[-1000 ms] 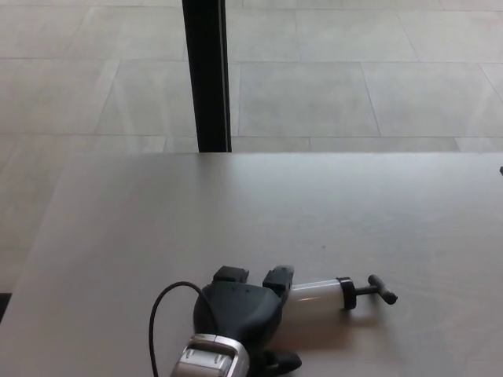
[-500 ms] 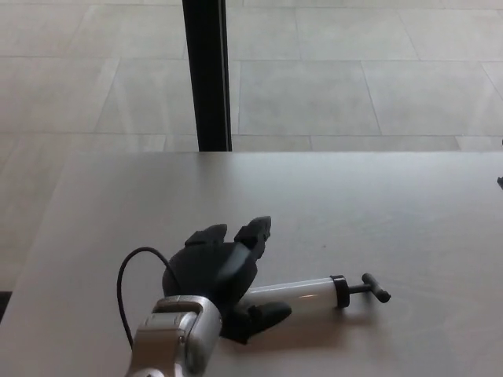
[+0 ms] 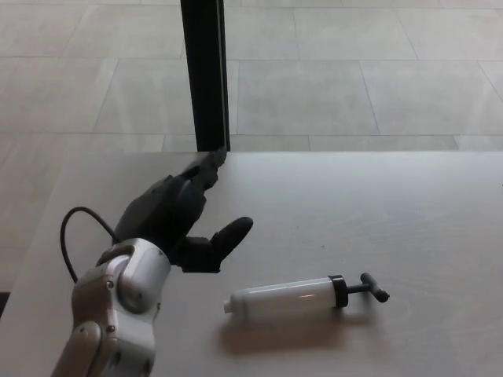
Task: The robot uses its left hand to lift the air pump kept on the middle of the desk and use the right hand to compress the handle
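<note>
The air pump [image 3: 295, 298], a white cylinder with a black collar and a black T-handle [image 3: 372, 290] at its right end, lies on its side on the grey desk [image 3: 377, 212]. My left hand [image 3: 182, 214] hovers up and to the left of it, open, fingers stretched toward the desk's far edge and thumb pointing right. Nothing is in the hand, and it is clear of the pump. My right hand does not show.
A black vertical post [image 3: 203, 75] stands just behind the desk's far edge. A black cable [image 3: 71, 232] loops from my left wrist. Tiled floor [image 3: 354, 78] lies beyond the desk.
My left hand has moved away from the pump body and risen up and to the left, its fingers still open. The pump stays lying on the desk, now fully uncovered.
</note>
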You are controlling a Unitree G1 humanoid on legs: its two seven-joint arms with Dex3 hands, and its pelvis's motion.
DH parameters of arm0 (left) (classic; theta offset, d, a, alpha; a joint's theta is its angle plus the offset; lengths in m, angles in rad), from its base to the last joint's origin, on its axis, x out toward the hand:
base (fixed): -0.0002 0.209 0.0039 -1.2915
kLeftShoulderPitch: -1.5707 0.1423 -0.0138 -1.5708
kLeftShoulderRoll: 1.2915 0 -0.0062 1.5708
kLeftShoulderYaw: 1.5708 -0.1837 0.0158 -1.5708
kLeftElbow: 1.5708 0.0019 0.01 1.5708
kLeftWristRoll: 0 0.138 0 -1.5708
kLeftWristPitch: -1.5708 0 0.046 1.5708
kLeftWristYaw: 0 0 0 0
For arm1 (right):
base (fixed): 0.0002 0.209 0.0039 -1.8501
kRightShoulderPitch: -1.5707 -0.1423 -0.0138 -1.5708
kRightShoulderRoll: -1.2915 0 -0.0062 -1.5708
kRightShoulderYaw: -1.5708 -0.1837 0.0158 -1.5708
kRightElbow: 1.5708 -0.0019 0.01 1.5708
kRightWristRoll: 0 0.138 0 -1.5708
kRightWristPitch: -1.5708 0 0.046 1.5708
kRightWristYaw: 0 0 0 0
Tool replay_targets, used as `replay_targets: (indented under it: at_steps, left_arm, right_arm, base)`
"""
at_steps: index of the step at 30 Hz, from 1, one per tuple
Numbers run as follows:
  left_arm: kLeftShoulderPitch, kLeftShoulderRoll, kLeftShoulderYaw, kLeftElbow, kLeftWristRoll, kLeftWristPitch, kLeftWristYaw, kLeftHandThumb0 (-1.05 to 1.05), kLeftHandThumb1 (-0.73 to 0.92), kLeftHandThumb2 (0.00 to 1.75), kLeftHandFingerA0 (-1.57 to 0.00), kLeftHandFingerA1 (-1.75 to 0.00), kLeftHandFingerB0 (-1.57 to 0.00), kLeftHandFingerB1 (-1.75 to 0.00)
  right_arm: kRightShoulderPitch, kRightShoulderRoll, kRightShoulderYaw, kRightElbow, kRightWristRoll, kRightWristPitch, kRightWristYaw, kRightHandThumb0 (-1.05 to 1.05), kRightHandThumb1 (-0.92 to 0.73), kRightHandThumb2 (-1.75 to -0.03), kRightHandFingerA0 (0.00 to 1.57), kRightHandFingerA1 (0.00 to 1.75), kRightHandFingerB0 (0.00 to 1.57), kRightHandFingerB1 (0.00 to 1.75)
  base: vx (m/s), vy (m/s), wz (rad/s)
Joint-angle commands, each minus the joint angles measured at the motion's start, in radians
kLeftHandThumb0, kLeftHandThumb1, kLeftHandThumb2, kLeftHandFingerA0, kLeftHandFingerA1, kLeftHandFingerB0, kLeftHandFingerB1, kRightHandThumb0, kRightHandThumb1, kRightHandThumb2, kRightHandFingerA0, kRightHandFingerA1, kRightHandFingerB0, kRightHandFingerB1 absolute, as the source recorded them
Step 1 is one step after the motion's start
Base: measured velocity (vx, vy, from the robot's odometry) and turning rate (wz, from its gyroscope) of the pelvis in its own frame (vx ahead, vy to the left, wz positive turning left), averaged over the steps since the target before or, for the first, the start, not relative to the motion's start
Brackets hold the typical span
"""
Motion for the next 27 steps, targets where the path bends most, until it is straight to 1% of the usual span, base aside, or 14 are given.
replay_targets:
  at_steps: [1, 7, 11, 13, 17, 18, 19, 20, 21, 23, 24, 25, 26, 27]
  left_arm:
    - [-0.091, 0.265, 1.246, -0.010, -1.157, 0.325, -0.306, -0.87, 0.66, 1.05, -0.01, -0.28, 0.00, -0.15]
    - [0.014, 0.520, 1.487, 0.315, -1.125, 0.301, -0.427, -0.84, 0.67, 1.04, -0.01, -0.27, -0.02, -0.17]
    - [0.177, 0.615, 1.644, 0.542, -1.144, 0.127, -0.384, -0.87, 0.71, 1.08, -0.04, -0.35, -0.05, -0.23]
    - [0.218, 0.636, 1.660, 0.608, -1.148, 0.080, -0.388, -0.87, 0.72, 1.09, -0.03, -0.33, -0.07, -0.19]
    - [0.357, 0.627, 1.693, 0.767, -1.166, -0.062, -0.352, -0.85, 0.69, 1.02, -0.07, -0.52, -0.06, -0.26]
    - [0.371, 0.632, 1.697, 0.805, -1.172, -0.079, -0.350, -0.85, 0.88, 0.68, -0.08, -0.48, -0.09, -0.27]
    - [0.389, 0.630, 1.698, 0.847, -1.181, -0.106, -0.352, -0.79, 0.64, 1.07, 0.00, -0.48, -0.06, -0.30]
    - [0.399, 0.627, 1.697, 0.874, -1.184, -0.125, -0.351, -0.85, 0.67, 1.07, -0.01, -0.48, -0.10, -0.28]
    - [0.410, 0.622, 1.695, 0.904, -1.187, -0.145, -0.341, -0.85, 0.83, 0.66, -0.10, -0.44, -0.10, -0.26]
    - [0.437, 0.601, 1.678, 0.951, -1.175, -0.191, -0.314, -0.84, 0.86, 0.67, -0.10, -0.42, -0.10, -0.27]
    - [0.454, 0.588, 1.656, 0.981, -1.156, -0.228, -0.295, -0.78, 0.62, 1.06, -0.10, -0.52, 0.00, -0.40]
    - [0.474, 0.563, 1.633, 1.009, -1.142, -0.267, -0.294, -0.39, 0.41, 1.05, -0.01, -0.51, 0.00, -0.50]
    - [0.478, 0.559, 1.632, 1.025, -1.142, -0.272, -0.294, -0.86, 0.84, 0.65, -0.14, -0.40, -0.11, -0.29]
    - [0.484, 0.549, 1.630, 1.061, -1.144, -0.279, -0.284, -0.39, 0.40, 1.04, -0.01, -0.51, 0.00, -0.49]
  right_arm:
    - [0.160, -0.232, -0.333, 0.118, 0.099, -0.027, 0.146, -0.83, -0.91, -0.74, 0.13, 0.42, 0.20, 0.32]
    - [0.171, -0.315, -0.493, 0.244, 0.153, -0.058, 0.165, -0.87, -0.92, -0.73, 0.14, 0.48, 0.21, 0.34]
    - [0.170, -0.375, -0.619, 0.391, 0.188, -0.068, 0.137, -0.84, -0.92, -0.72, 0.16, 0.53, 0.18, 0.33]
    - [0.175, -0.386, -0.638, 0.421, 0.202, -0.075, 0.143, -0.85, -0.92, -0.72, 0.15, 0.55, 0.17, 0.34]
    - [0.210, -0.414, -0.695, 0.509, 0.200, -0.099, 0.123, -0.87, -0.92, -0.71, 0.17, 0.56, 0.19, 0.34]
    - [0.216, -0.415, -0.694, 0.537, 0.197, -0.124, 0.127, -0.87, -0.92, -0.72, 0.16, 0.56, 0.18, 0.35]
    - [0.225, -0.411, -0.699, 0.560, 0.200, -0.149, 0.132, -0.88, -0.92, -0.73, 0.15, 0.56, 0.15, 0.34]
    - [0.231, -0.406, -0.704, 0.568, 0.203, -0.159, 0.131, -0.88, -0.92, -0.74, 0.16, 0.56, 0.16, 0.35]
    - [0.237, -0.400, -0.709, 0.578, 0.205, -0.168, 0.127, -0.89, -0.92, -0.74, 0.16, 0.58, 0.14, 0.34]
    - [0.248, -0.393, -0.715, 0.614, 0.200, -0.197, 0.117, -0.86, -0.92, -0.74, 0.18, 0.59, 0.16, 0.35]
    - [0.256, -0.385, -0.715, 0.625, 0.192, -0.210, 0.103, -0.88, -0.92, -0.75, 0.18, 0.62, 0.16, 0.36]
    - [0.273, -0.387, -0.719, 0.628, 0.178, -0.207, 0.087, -0.85, -0.92, -0.76, 0.21, 0.63, 0.17, 0.36]
    - [0.279, -0.385, -0.719, 0.632, 0.178, -0.215, 0.089, -0.84, -0.92, -0.77, 0.18, 0.62, 0.13, 0.35]
    - [0.291, -0.376, -0.719, 0.649, 0.173, -0.235, 0.089, -0.80, -0.92, -0.78, 0.18, 0.54, 0.13, 0.33]
  base:
    - [0.00, 0.000, 0.00]
    - [0.00, 0.000, 0.00]
    - [0.00, 0.000, 0.00]
    - [0.00, 0.000, 0.00]
    - [0.00, 0.000, 0.00]
    - [0.00, 0.000, 0.00]
    - [0.00, 0.000, 0.00]
    - [0.00, 0.000, 0.00]
    - [0.00, 0.000, 0.00]
    - [0.00, 0.000, 0.00]
    - [0.00, 0.000, 0.00]
    - [0.00, 0.000, 0.00]
    - [0.00, 0.000, 0.00]
    - [0.00, 0.000, 0.00]
